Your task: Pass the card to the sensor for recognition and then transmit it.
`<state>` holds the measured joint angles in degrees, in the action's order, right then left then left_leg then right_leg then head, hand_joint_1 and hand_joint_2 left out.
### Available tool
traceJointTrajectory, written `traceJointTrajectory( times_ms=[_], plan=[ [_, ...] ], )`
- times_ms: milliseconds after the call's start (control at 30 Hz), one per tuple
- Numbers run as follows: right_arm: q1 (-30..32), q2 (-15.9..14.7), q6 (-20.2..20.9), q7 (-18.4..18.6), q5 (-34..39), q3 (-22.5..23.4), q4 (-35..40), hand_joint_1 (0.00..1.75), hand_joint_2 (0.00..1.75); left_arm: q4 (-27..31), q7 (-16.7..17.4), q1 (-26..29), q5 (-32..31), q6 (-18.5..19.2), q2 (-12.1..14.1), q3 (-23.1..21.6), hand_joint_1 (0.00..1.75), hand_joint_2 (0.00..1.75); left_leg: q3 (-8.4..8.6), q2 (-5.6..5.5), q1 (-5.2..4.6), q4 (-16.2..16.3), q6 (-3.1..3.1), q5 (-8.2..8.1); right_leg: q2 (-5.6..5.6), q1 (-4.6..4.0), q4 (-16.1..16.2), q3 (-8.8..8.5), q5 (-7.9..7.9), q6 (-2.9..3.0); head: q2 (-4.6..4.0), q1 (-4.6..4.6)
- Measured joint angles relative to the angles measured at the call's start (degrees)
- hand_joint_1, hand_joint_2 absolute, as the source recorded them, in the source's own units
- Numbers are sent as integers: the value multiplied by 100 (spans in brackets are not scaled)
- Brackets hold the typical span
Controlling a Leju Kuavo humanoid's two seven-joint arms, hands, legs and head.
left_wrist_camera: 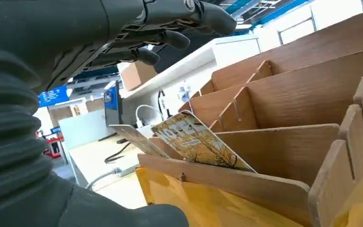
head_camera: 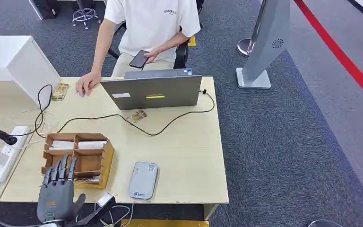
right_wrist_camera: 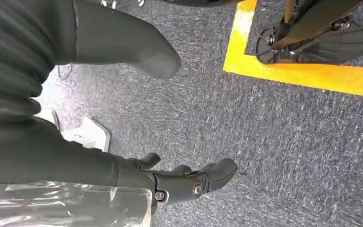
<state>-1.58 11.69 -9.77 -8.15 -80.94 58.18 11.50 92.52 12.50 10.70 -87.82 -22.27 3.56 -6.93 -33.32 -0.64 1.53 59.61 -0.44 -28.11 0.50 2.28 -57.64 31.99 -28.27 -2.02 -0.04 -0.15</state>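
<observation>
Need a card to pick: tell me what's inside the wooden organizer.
Wooden organizer: white cards in the far compartments, a patterned card leaning in the nearest slot. The left hand covers part of the near compartments.

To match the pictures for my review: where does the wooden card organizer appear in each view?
Head view: the wooden card organizer sits at the table's near-left corner, just beyond the left hand.
Left wrist view: its dividers take up the right side, a patterned card leaning in the front slot.
Right wrist view: not in it.
Shared landmark: the left hand's fingers.
</observation>
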Motion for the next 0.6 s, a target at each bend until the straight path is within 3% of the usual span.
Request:
traceJointTrajectory(
  times_ms=[167, 200, 600],
  plan=[
    [0, 0, 4, 0, -2, 0, 0, 0, 175, -2, 0, 0, 0, 9, -24, 33, 0, 175, 0, 0, 0, 0, 0, 0, 0, 0, 0, 0, 0, 0, 0, 0],
    [0, 0, 4, 0, -7, 0, 0, 0, 175, -2, 0, 0, 0, 15, -26, 35, 175, 175, 0, 0, 0, 0, 0, 0, 0, 0, 0, 0, 0, 0, 0, 2],
    [0, 2, 7, 0, -33, 37, 0, 0, 175, -15, -100, -1, 37, 400, -61, 98, 175, 175, 0, 0, 0, 0, 0, 0, 0, 0, 0, 0, 0, 0, 0, 0]
  ],
)
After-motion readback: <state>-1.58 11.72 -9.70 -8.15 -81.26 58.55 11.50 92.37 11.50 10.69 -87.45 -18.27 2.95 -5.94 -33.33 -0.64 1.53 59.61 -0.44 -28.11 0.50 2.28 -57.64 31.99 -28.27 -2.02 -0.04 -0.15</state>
